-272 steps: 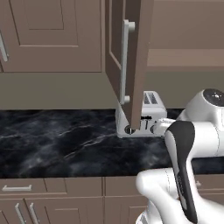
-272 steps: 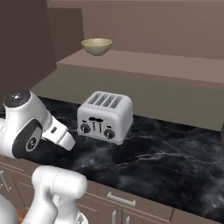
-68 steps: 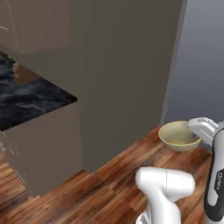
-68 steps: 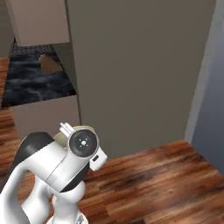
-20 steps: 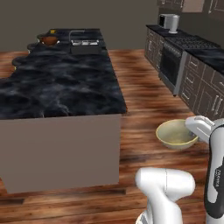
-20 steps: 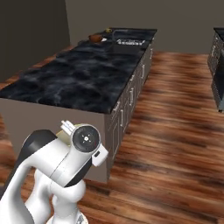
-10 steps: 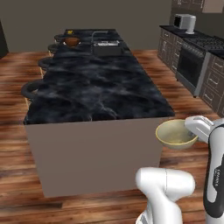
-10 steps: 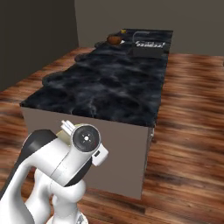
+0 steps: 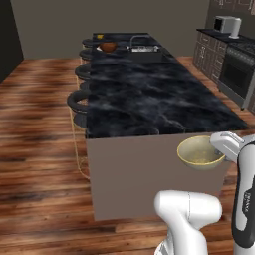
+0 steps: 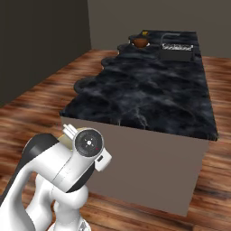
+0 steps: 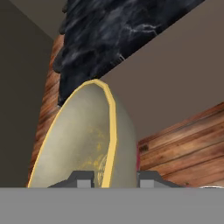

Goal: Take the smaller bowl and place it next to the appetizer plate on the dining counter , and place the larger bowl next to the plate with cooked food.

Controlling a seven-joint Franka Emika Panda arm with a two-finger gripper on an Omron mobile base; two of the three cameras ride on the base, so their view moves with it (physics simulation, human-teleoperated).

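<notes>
Compared with half a second ago, the whole scene has swung in both base views, so the camera has been carried round by the base: the dining surface (image 9: 149, 94) is now seen almost end-on, its near end wall facing the robot, and further to the right than before. The cream bowl (image 9: 199, 152) sits at the same spot in the left base view as before, held out in front of the arm at about the level of the black marble top, just before the near end of the surface and not resting on it.

In the hand view the end effector (image 11: 114, 178) is closed on the rim of the cream bowl, one finger (image 11: 81, 178) inside the bowl and the other outside. The bowl holds nothing; only yellowish mottling is seen on its inner wall.

At the far end of the surface a brown bowl (image 9: 108, 47) stands near a sink (image 9: 144, 49). Its contents cannot be made out. Round black stools (image 9: 79, 102) are lined along the left side.
</notes>
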